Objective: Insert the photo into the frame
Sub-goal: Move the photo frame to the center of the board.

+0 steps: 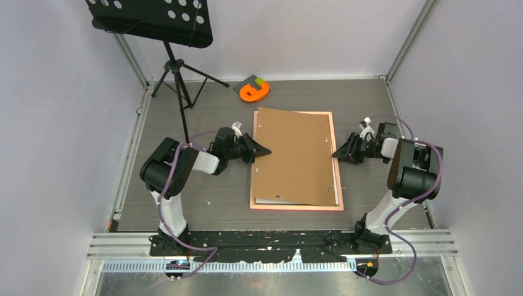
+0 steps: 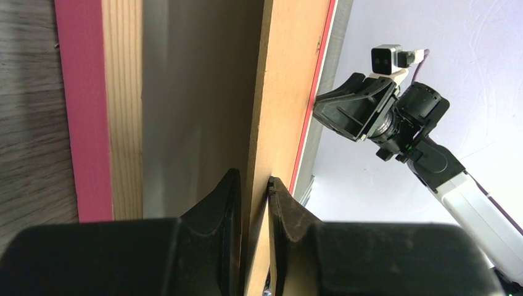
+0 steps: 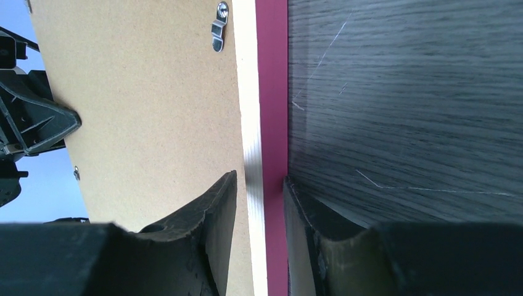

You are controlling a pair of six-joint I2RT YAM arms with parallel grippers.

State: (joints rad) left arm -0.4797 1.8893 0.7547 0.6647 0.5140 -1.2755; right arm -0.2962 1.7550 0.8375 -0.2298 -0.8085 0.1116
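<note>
The frame (image 1: 296,208) lies flat mid-table, its pink border showing round a brown backing board (image 1: 296,154) that sits slightly askew on top. The photo is hidden; only a pale sheet edge (image 1: 290,200) peeks out under the board's near side. My left gripper (image 1: 264,150) is at the board's left edge. In the left wrist view its jaws (image 2: 254,182) straddle the raised board (image 2: 277,92) with a thin gap, the frame (image 2: 86,111) lying below. My right gripper (image 1: 337,153) is only partly open. Its jaws (image 3: 260,179) span the frame's right rim (image 3: 271,92), one finger over the board (image 3: 142,92).
A black music stand (image 1: 176,74) on a tripod stands at the back left. An orange tape-like object (image 1: 255,92) lies behind the frame. A metal turn clip (image 3: 219,28) sits on the board near the right rim. White walls enclose the table.
</note>
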